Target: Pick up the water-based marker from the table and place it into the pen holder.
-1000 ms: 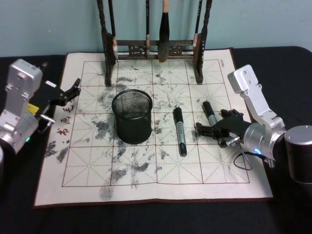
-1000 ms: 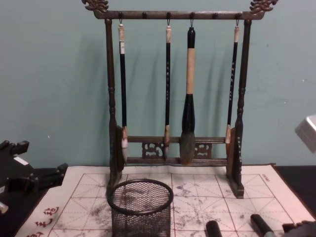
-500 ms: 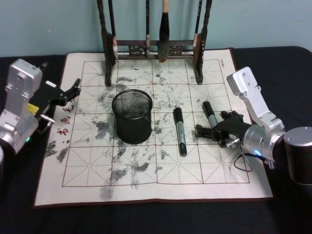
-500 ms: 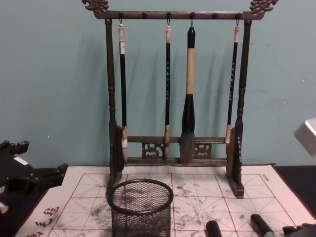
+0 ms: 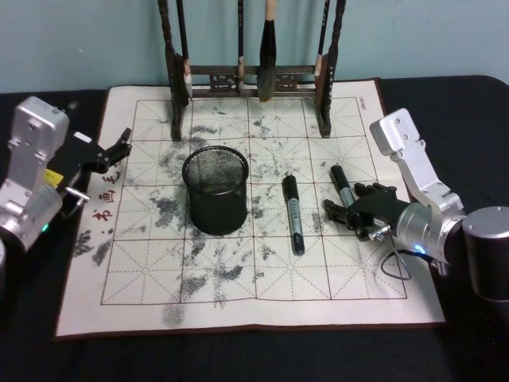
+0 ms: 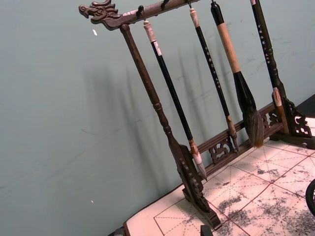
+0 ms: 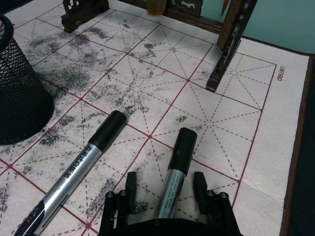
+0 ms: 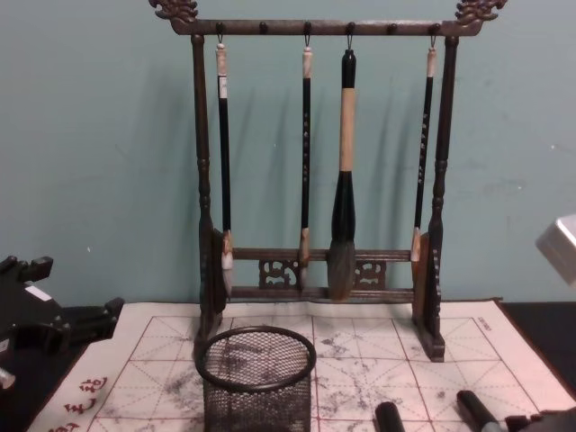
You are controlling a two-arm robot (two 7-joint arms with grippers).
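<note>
Starting at the left margin of the ink-stained calligraphy mat (image 5: 143, 270), the left tool (image 5: 121, 145) hangs idle above the black table (image 5: 32, 342), well apart from both pens; whether it is released or clenched cannot be told. Next along stands the pen holder (image 5: 216, 203), a round black mesh cup, upright on the mat in front of the wooden brush rack (image 5: 253, 79) and seemingly empty. To its right a second marker (image 5: 293, 215) lies flat on the mat, near the cup but not touching it. Further right lies the water-based marker (image 5: 340, 185), judged to be the target because the right tool (image 5: 343, 200) is set over its near end. That tool is released, and its fingers (image 7: 130, 183) stand one on each side of the barrel with a little gap on both sides, so nothing is gripped yet. The marker's long axis runs away from the robot toward the rack, leaning slightly leftward, and so lies across the line between the two fingers, which is what a clean closing needs. The right arm is plainly the nearer one. The marker has a matt black cap at the far end and a silver-grey printed barrel at the tool's end. It is round and smooth, so it may roll or twist if the fingers meet it unevenly. Once it is lifted, the cup waits to the left, beyond the second marker
</note>
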